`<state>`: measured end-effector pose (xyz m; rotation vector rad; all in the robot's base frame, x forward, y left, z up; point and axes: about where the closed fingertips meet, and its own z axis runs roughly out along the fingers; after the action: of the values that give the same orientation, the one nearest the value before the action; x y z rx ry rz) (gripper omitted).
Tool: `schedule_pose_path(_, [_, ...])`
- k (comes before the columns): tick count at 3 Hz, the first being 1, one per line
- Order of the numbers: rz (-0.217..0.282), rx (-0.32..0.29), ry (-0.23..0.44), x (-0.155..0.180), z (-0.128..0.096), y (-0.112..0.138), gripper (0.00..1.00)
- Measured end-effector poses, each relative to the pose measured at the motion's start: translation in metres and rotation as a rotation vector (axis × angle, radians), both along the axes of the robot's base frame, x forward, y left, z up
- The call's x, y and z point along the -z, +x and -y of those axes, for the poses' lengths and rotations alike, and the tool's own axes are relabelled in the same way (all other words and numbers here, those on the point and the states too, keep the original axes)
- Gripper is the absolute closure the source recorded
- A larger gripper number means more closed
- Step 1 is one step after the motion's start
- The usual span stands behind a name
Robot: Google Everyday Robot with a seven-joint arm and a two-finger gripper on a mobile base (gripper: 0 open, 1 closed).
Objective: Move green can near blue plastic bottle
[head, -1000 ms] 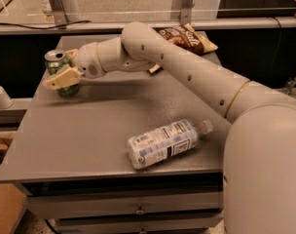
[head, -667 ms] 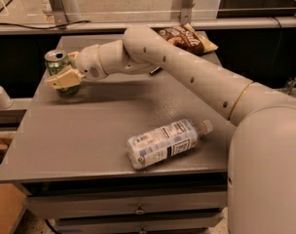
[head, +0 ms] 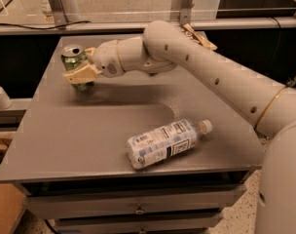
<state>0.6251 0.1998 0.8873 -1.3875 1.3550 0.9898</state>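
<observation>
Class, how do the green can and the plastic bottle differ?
The green can stands upright far back on the table, in the gripper; the blue plastic bottle lies on its side near the front edge, untouched. The can is green metal, short; the bottle clear, longer. Both are drink containers.

Bottle label print illegible.

A smooth cream-white arm is tapering from a bulky rounded shoulder to a narrower wrist, showing small dark holes along its length and a thin yellow band near the shoulder. Its tool, wearing tan fingers, is gripping the green can at the bench's far left.
</observation>
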Motion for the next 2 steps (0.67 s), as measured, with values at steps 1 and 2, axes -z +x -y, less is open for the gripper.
schedule_pose_path(1, [0.007,0.053,-0.015,-0.007,0.045,-0.003,1.00])
schedule_pose_path(2, [0.002,0.109,-0.032,-0.006,0.093,-0.013,1.00])
